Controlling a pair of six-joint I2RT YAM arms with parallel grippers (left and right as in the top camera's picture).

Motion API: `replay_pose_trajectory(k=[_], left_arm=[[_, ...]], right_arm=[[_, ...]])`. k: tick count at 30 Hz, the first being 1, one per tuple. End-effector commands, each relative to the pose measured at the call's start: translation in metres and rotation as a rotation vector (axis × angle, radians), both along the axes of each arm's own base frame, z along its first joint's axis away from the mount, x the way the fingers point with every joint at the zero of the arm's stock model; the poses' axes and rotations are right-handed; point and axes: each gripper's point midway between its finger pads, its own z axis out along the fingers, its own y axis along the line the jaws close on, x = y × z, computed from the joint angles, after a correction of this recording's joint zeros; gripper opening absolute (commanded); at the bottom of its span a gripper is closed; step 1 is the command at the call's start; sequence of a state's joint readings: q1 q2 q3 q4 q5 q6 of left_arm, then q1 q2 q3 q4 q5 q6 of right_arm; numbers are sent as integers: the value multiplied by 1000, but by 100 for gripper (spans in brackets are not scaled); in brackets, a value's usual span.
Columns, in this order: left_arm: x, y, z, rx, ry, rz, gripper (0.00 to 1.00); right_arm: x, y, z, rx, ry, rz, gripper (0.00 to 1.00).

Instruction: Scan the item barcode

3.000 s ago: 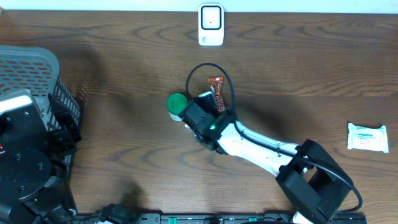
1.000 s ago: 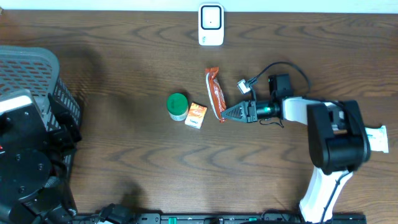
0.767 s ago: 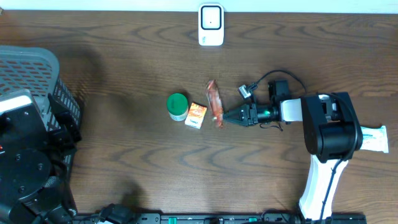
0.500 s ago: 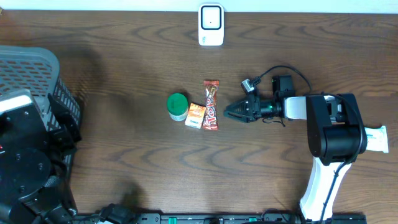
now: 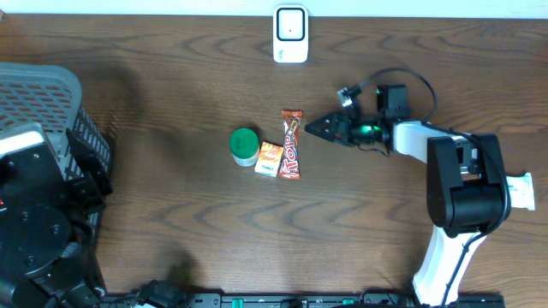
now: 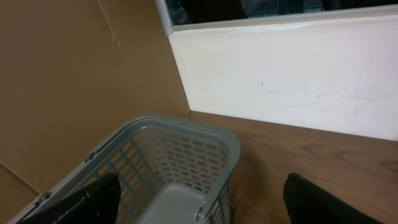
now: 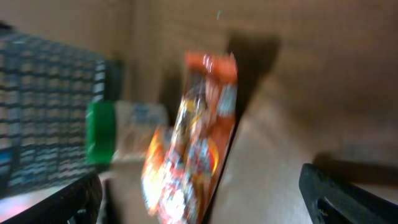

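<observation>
Step in hand: the item is not yet presented to the scanner [image 5: 290, 34], which stands at the far edge of the table [image 5: 171, 257]. The candy bar [image 5: 291, 156] lies flat on the wood near the middle, touching a small orange box [image 5: 271, 159], with a green-lidded jar [image 5: 245, 145] just beyond that. No claw holds it.

Right gripper [image 5: 310, 128]: spread wide and empty. In the wrist view its 2 fingers [image 7: 62, 199] sit at opposite lower corners of the frame, with the bar lying beyond them. That view is blurred, and the barcode's position cannot be told.

Right arm pose: stretched low across the table and pointing towards the left, with the claw tip near the bar's upper end but apart from it.

Left gripper [image 6: 199, 205]: also spread, holding nothing, and hanging over the grey basket [image 6: 186, 149] at the left edge, well apart from the item.

Next move, as a judgement: the right claw must close on the bar and carry it to the scanner, with the barcode face turned towards the scanner window. Risk: the wrapper may slip or crumple under a narrow pinch.
</observation>
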State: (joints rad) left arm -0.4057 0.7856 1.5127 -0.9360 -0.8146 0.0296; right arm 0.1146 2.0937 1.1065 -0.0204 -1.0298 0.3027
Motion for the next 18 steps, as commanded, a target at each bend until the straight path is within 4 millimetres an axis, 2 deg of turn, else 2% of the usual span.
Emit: replay_pose_trajectory(k=[1, 6, 11, 15, 18], left_arm=[[0, 1, -1, 3, 3, 12, 84], [0, 2, -1, 3, 3, 12, 84], [0, 2, -1, 3, 3, 12, 84], [0, 2, -1, 3, 3, 12, 84], [0, 1, -1, 3, 3, 12, 84]], right_arm=[[20, -5, -47, -307, -70, -82, 99], [31, 12, -50, -338, -123, -62, 99], [42, 21, -72, -295, -93, -31, 99], [39, 44, -90, -154, -33, 64, 98], [28, 52, -100, -80, 32, 121, 88]])
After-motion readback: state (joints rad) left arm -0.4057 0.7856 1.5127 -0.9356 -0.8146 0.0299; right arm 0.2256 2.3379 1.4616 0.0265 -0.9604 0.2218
